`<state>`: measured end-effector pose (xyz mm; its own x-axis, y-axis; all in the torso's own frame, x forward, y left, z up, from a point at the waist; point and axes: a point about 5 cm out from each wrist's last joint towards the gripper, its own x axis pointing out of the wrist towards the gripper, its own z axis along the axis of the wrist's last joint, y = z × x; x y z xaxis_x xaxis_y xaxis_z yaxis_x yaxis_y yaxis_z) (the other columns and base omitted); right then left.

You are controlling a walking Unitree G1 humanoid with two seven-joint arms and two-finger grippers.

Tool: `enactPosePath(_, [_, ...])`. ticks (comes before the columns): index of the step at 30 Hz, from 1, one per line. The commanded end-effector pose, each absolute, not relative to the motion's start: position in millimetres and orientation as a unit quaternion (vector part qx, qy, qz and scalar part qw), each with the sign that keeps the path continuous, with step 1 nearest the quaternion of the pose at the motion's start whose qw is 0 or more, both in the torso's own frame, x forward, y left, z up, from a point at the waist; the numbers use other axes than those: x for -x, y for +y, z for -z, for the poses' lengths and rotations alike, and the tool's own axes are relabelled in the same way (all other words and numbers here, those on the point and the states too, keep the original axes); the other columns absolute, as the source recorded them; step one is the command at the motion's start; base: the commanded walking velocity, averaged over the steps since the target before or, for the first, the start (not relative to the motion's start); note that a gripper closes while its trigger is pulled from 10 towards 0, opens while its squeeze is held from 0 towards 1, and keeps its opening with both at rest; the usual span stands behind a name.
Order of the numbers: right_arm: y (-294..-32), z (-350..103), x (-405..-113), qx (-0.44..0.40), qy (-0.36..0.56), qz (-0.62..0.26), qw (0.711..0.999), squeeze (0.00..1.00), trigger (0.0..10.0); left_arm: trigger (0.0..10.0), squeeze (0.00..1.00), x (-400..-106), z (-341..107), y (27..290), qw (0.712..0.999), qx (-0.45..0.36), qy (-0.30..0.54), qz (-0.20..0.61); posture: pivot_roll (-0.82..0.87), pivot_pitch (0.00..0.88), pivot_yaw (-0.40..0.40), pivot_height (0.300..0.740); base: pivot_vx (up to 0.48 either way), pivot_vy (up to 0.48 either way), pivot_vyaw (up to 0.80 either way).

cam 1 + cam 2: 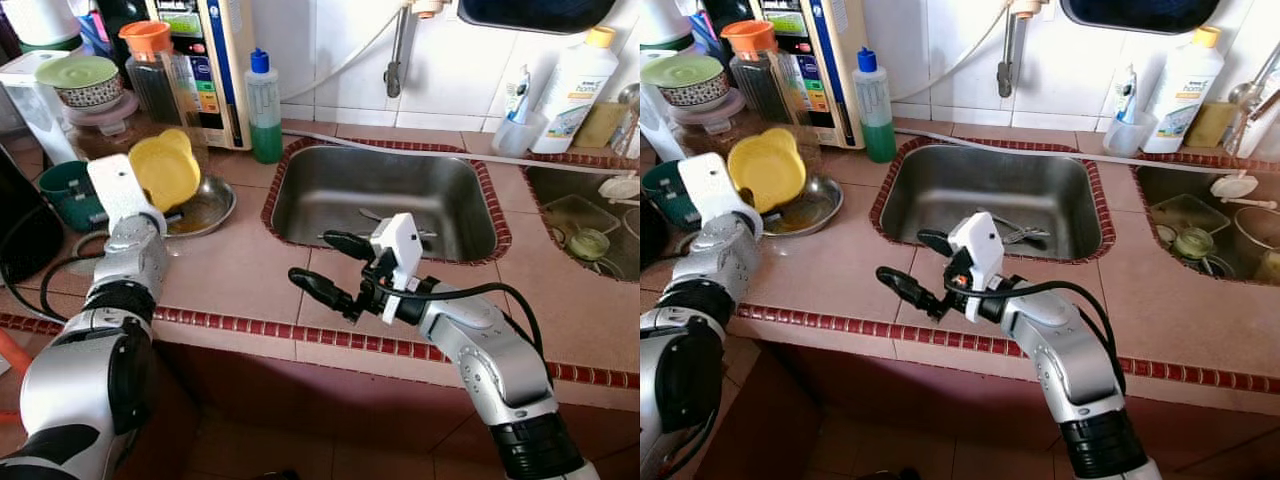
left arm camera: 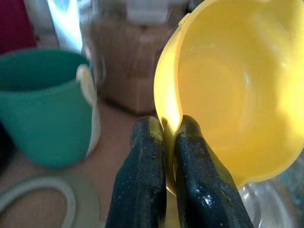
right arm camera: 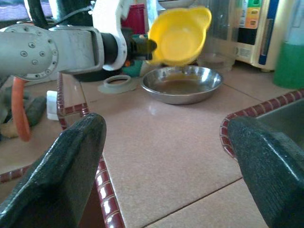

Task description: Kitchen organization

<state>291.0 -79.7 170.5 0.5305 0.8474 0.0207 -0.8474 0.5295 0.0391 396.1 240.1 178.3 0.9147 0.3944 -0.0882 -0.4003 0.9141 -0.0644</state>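
Observation:
A yellow plastic bowl (image 1: 166,168) hangs tilted above a steel plate (image 1: 212,205) on the tiled counter, left of the sink. My left gripper (image 2: 167,137) is shut on the bowl's rim, one black finger on each side of it. In the right wrist view the yellow bowl (image 3: 179,36) shows over the steel plate (image 3: 183,85), which reflects it. My right gripper (image 1: 333,267) hovers open over the counter's front edge, in front of the sink, with nothing between its fingers.
The steel sink (image 1: 385,200) holds some utensils. A green soap bottle (image 1: 264,108), a jar with an orange lid (image 1: 150,70) and a water purifier (image 1: 205,60) stand at the back. A teal cup (image 2: 47,104) sits left of the plate. A second basin (image 1: 590,230) lies right.

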Motion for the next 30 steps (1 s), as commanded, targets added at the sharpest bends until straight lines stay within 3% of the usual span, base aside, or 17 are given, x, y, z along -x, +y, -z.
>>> enactPosePath(1, [-81,-176,-296,-0.016,-0.013,-0.475,0.880,0.00,10.0,0.0,0.00,-399,-191,233,0.982,0.022,-0.005,-0.188,-0.01,0.021,0.064,0.740,0.000,0.000,0.00])
enactPosePath(11, [-97,-186,-322,-0.070,-0.036,-0.360,0.930,0.00,10.0,0.0,0.00,-402,-214,190,0.990,-0.029,-0.121,-0.071,0.00,0.023,0.061,0.740,0.000,0.000,0.00])
enactPosePath(23, [-103,-210,-343,-0.187,-0.079,-0.280,0.938,0.00,10.0,0.0,0.00,-388,-214,127,0.976,-0.068,-0.197,0.069,0.00,0.027,0.060,0.740,0.000,0.000,0.00])
enactPosePath(30, [-98,-215,-354,-0.181,-0.088,-0.255,0.946,0.00,10.0,0.0,0.00,-376,-208,100,0.970,-0.055,-0.211,0.107,0.01,0.032,0.052,0.740,0.000,0.000,0.00])
